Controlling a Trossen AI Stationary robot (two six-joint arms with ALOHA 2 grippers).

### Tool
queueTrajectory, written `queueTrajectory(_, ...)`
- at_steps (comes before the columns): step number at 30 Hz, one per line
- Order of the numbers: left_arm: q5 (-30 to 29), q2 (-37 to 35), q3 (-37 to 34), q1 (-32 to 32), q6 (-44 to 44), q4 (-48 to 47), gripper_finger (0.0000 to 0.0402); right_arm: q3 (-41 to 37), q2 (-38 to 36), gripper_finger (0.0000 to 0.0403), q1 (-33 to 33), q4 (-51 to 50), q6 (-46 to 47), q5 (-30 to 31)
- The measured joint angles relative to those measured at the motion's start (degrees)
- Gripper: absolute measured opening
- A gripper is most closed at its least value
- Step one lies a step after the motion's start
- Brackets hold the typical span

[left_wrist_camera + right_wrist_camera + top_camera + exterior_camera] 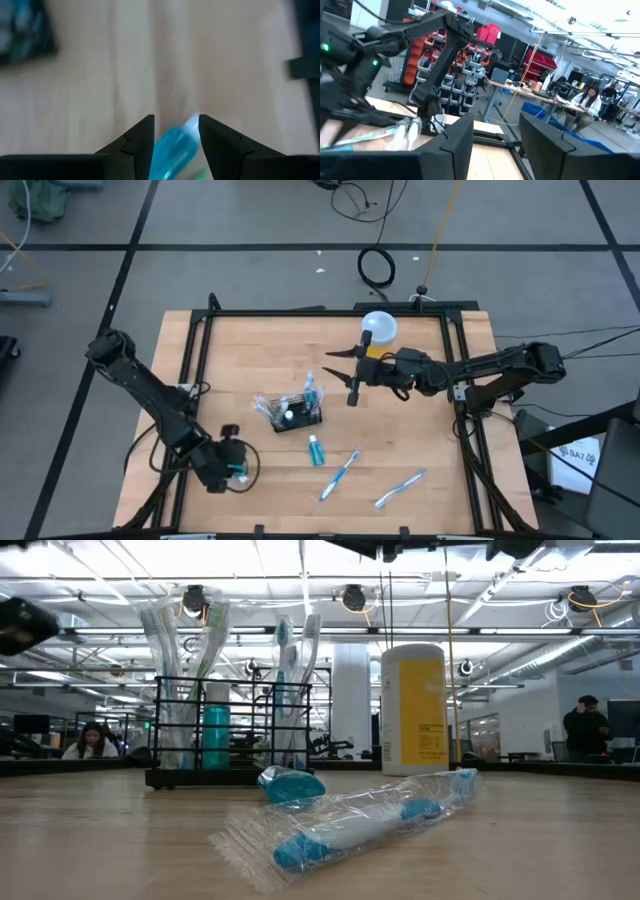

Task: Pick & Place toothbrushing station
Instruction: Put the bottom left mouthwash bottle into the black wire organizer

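High view shows the left pincer point(238, 471) low over the near-left part of the desk point(250, 350), closed on a teal tube point(241, 472); only a sliver of teal shows beside the dark fingers. Left wrist view confirms it: the tube point(172, 150) sits between the two fingers point(137, 142), its lower end cut off by the frame edge, and the surroundings are too blurred to read. The right pincer point(352, 375) hangs above the desk's middle, just beyond the black mesh basket point(292, 412); its fingers stand apart with nothing between them, as the right wrist view point(492, 145) shows. The basket holds upright wrapped toothbrushes point(308, 388) and a tube, though their count is hard to make out from above. Near the basket lies another teal tube point(316, 450); two wrapped toothbrushes point(340, 475) point(400, 488) lie toward the near edge. A yellow-and-white canister point(379, 330) stands at the far side, partly hidden by the right arm. Low view cuts the right arm off at its top edge and the left arm at its left edge.
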Motion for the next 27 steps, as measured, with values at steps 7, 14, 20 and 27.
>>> queueTrajectory(7,-0.1,0.0,0.0,0.2,10.9,4.9,0.0159,0.0,0.0,0.0153,0.0,-0.2,-0.2,0.0)
queueTrajectory(14,6.8,3.7,0.0,0.3,16.8,7.8,0.0159,0.0,0.0,0.0151,0.0,-0.7,0.4,0.0)
queueTrajectory(20,11.2,8.9,0.0,-0.5,24.0,11.4,0.0159,0.0,0.0,0.0152,0.0,-0.5,4.2,-0.1)
queueTrajectory(27,7.9,13.2,0.0,-1.4,33.2,11.2,0.0159,0.0,0.0,0.0153,0.0,-0.5,4.7,-0.2)
